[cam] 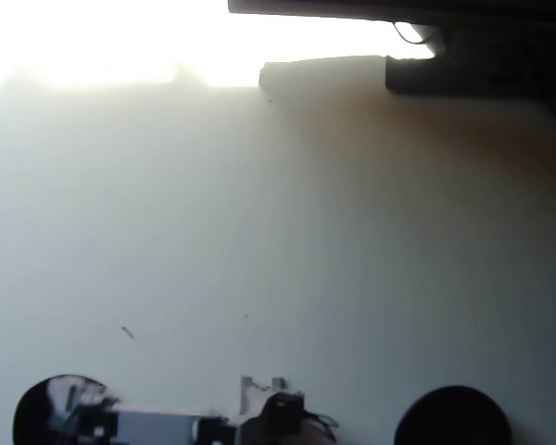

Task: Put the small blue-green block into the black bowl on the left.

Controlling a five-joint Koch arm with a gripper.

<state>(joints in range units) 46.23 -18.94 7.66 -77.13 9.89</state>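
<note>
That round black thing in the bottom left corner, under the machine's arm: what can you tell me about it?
It is the black bowl, round, plain and matte dark, seen from straight above. It sits on the pale table near the picture's lower left; its bottom edge is cut off by the frame. The arm reaches from the right over it, and the blurred tool covers much of its middle. Whether anything lies inside cannot be told. An identical bowl sits at the lower right.

black bowl [28, 408] matt; second bowl [452, 415] matt too; table [278, 232] smooth, pale, glare-washed.
</note>
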